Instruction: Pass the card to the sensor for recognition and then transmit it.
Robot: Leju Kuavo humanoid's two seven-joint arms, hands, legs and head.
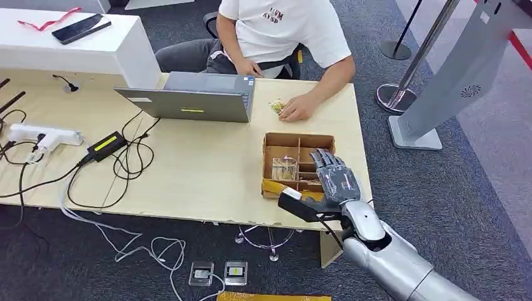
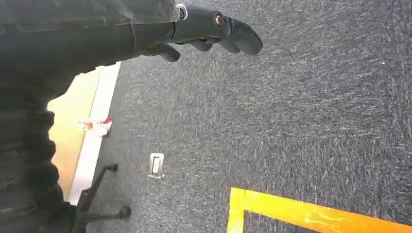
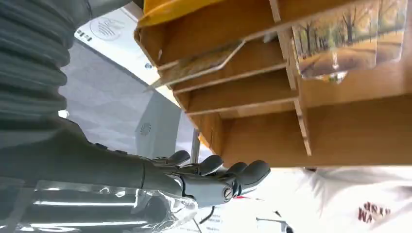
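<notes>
A pale wooden table (image 1: 188, 175) fills most of the head view, with a person in a white shirt (image 1: 282, 28) seated at its far side behind an open grey laptop (image 1: 194, 100). To the far right, on dark carpet, stands a tall grey kiosk (image 1: 452, 81), perhaps the sensor; that is a guess.

Near the table's right front corner sits a brown cardboard box (image 1: 298, 139) split by dividers into compartments. The robot's right hand (image 1: 335, 179) hovers over the box's right side, fingers (image 3: 233, 172) spread apart and holding nothing.

Inside the box, a card (image 3: 347, 36) printed with autumn trees lies flat in a left-hand compartment. A second card (image 3: 201, 65) leans tilted in another slot, seen from the right wrist.

The left hand (image 2: 214, 29) hangs beside the robot above the carpet, fingers extended and holding nothing.

The card looks thin, light, stiff and glossy, so likely slippery and easily flexed. Its exposed edge seems the best place to pinch, thumb on one face and a finger on the other.
</notes>
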